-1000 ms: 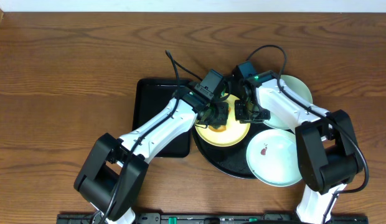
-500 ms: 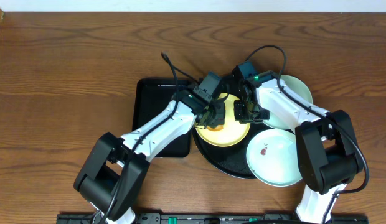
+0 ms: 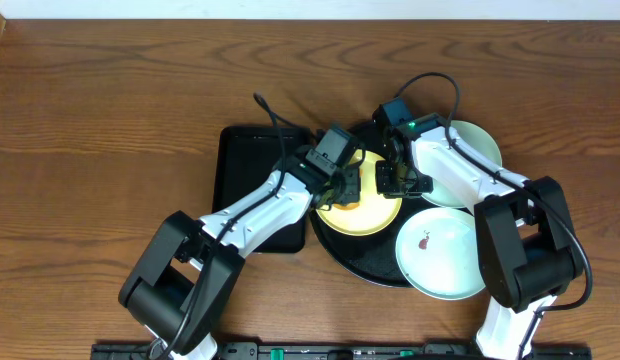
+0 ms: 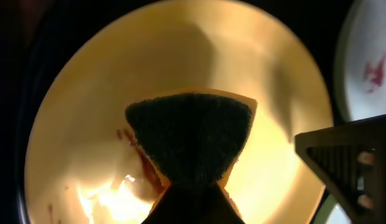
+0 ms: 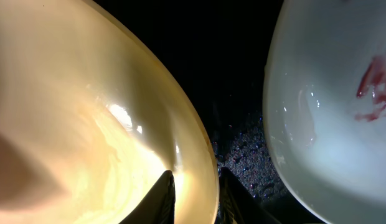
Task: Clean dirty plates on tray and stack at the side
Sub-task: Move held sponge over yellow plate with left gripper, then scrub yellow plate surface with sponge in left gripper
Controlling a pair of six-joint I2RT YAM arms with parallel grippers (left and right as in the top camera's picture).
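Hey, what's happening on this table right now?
The left gripper holds a sponge on the yellow plate, which lies on the round black tray and shows a reddish smear. The right gripper straddles that plate's rim. A smeared mint plate and a second mint plate lie at the tray's right edge, not yet stacked.

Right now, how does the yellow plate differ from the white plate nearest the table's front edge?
The yellow plate has a sponge over it; the white plate has none. The right claw straddles the yellow plate's rim; the white plate is untouched. Both are round, shallow and red-stained.
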